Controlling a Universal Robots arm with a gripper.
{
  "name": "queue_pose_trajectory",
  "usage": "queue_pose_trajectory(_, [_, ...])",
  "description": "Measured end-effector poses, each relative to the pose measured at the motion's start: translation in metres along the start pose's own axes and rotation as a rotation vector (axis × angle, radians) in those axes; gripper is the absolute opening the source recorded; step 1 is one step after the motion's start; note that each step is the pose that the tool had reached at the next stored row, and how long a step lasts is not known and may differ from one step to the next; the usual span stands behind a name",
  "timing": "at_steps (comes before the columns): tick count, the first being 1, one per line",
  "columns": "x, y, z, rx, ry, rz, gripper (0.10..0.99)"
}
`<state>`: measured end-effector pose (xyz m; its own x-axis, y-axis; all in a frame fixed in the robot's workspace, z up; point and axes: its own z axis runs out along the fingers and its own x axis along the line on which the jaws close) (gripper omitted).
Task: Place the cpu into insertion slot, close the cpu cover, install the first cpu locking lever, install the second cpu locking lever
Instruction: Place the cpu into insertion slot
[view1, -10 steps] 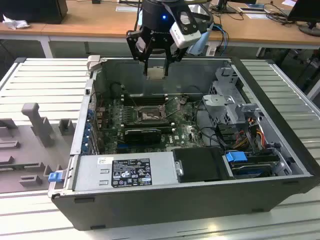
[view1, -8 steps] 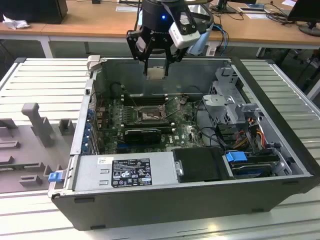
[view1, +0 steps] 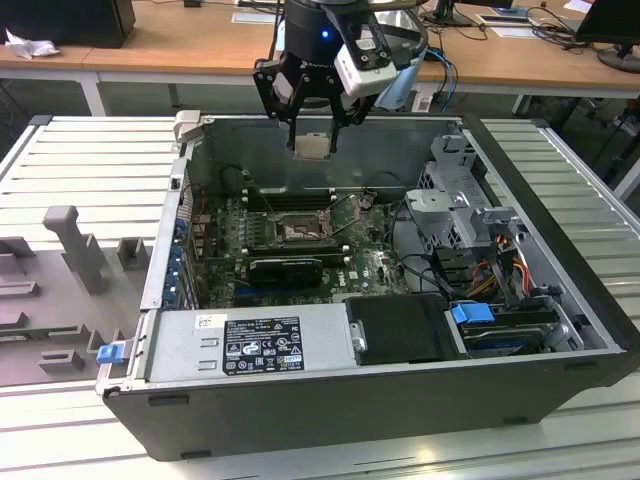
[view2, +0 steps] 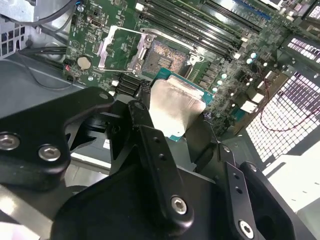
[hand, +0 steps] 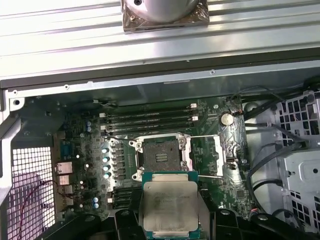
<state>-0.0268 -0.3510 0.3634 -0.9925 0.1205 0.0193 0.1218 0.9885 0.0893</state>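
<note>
My gripper (view1: 313, 140) hangs above the open computer case, shut on the cpu (view1: 313, 147), a flat pale metal square on a green edge. Both wrist views show the cpu (view2: 175, 107) (hand: 170, 205) held between the black fingers (view2: 142, 120), well above the motherboard (view1: 225, 250). The insertion slot (hand: 161, 152) (view2: 167, 55) lies bare below, its contact field exposed. The cpu cover (hand: 206, 156) (view2: 116, 47) is swung open beside the slot, a thin frame with a square window. In the exterior view the slot (view1: 297, 230) sits below and in front of the gripper.
Memory slots (hand: 150, 119) run along one side of the slot. A black card (view1: 285, 268) lies in front of it. Cables and a drive cage (view1: 455, 200) fill the exterior view's right; the power supply (view1: 250, 343) sits at the case front. A grey fixture (view1: 70, 250) stands outside at the left.
</note>
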Motion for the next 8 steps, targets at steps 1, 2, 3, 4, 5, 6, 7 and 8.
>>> queue_pose_trajectory(1, [0.0000, 0.0000, 0.0000, 0.000, -0.0004, 0.005, 0.529])
queue_pose_trajectory(2, [0.0000, 0.0000, 0.0000, 0.000, -0.0009, 0.010, 0.529])
queue_pose_trajectory(3, [0.0000, 0.0000, 0.0000, 0.000, -0.0018, 0.020, 0.529])
queue_pose_trajectory(4, [0.0000, 0.0000, 0.0000, -0.001, -0.0026, 0.029, 0.529])
queue_pose_trajectory(5, [0.0000, 0.0000, 0.0001, -0.001, -0.0033, 0.038, 0.529])
queue_pose_trajectory(6, [0.0000, -0.0001, 0.0002, -0.001, -0.0038, 0.042, 0.529])
queue_pose_trajectory(7, [0.0000, -0.0001, 0.0008, -0.001, -0.0040, 0.044, 0.529])
queue_pose_trajectory(8, [0.0000, -0.0001, 0.0010, -0.001, -0.0039, 0.044, 0.529])
